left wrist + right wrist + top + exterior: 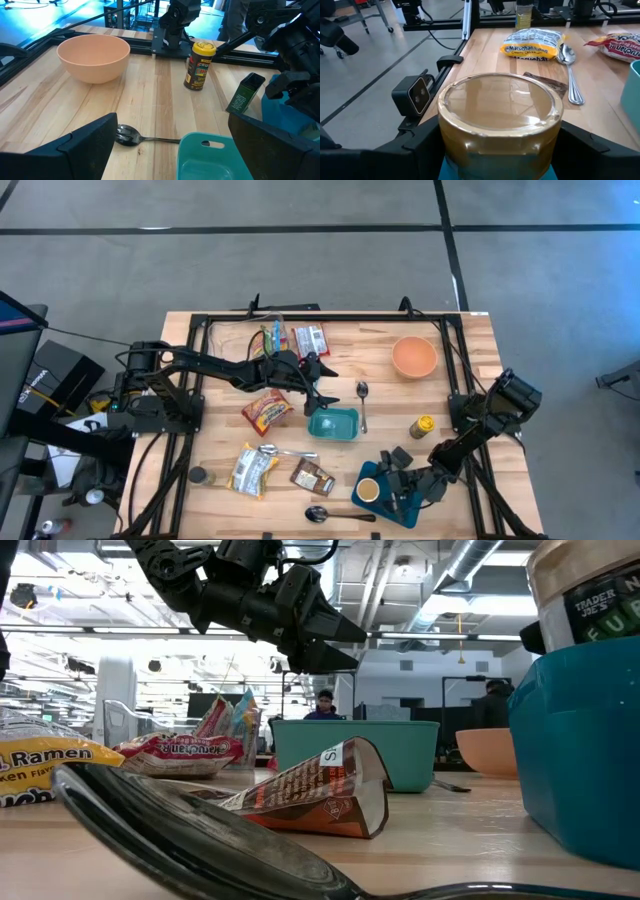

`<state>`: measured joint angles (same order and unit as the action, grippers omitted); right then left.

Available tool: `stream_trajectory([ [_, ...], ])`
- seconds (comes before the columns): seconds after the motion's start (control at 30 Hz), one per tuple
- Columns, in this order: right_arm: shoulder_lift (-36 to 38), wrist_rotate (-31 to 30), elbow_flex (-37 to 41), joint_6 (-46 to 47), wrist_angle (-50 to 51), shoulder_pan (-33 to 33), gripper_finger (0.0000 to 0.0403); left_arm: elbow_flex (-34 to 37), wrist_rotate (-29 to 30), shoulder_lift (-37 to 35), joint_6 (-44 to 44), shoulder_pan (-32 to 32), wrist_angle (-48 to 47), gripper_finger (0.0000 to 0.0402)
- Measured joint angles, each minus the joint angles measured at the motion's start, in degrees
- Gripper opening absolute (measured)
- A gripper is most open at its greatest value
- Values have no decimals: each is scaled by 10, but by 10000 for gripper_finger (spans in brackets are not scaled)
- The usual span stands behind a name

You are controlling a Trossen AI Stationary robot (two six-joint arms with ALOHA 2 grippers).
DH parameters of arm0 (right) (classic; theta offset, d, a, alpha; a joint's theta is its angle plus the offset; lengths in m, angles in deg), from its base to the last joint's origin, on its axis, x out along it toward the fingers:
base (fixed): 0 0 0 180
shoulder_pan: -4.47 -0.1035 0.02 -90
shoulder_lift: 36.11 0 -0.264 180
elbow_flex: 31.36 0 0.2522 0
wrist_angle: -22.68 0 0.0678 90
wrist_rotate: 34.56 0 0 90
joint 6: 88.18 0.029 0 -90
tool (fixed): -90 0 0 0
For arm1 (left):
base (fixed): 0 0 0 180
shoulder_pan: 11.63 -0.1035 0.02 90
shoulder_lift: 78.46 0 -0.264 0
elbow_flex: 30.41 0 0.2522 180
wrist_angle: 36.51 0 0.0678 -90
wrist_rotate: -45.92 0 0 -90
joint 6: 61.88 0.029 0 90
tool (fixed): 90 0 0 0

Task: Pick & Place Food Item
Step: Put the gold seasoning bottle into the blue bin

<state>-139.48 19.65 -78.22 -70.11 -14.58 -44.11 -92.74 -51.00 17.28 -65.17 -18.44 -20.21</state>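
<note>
A jar with a gold lid (pixel 498 107) stands upright in a blue container (pixel 410 510) near the table's front right. My right gripper (pixel 385 485) is shut on it. In the low view the jar (pixel 590 590) rises above the blue container (pixel 580 740). My left gripper (pixel 318 392) hangs open over the middle of the table, just above a teal container (pixel 333 423), touching nothing. Food packets lie to the left: a red snack bag (pixel 266 411), a ramen packet (pixel 252 470) and a brown packet (pixel 312 477). My right gripper holds the jar by its side wall just below the gold lid (pixel 465 150), one finger on either side. The fingers come nearly level from the table's right side. The jar stands upright with its bottom in the blue container.
A peach bowl (pixel 414 356) sits at the far right, with a yellow-capped bottle (pixel 424 425) nearer. Spoons (pixel 363 405) lie by the teal container, by the ramen (pixel 280 450) and at the front edge (pixel 335 515). Candy packs (pixel 295 338) lie at the far middle. A black frame rims the table.
</note>
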Motion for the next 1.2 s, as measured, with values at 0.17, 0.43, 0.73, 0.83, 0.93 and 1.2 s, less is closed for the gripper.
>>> stream_trajectory([
  [0.17,0,0,0,0,2,0,282,0,0,0,0,0,0,374],
  [0.43,0,0,0,0,8,0,282,0,0,0,0,0,0,374],
  [0.73,0,-1,0,1,8,0,282,0,0,0,0,0,0,374],
  [0.83,0,-1,0,2,8,0,293,0,0,0,0,0,0,374],
  [0.93,0,-2,0,2,6,0,314,0,0,0,0,0,0,374],
  [1.2,0,-2,0,0,7,0,351,0,0,0,0,0,0,374],
])
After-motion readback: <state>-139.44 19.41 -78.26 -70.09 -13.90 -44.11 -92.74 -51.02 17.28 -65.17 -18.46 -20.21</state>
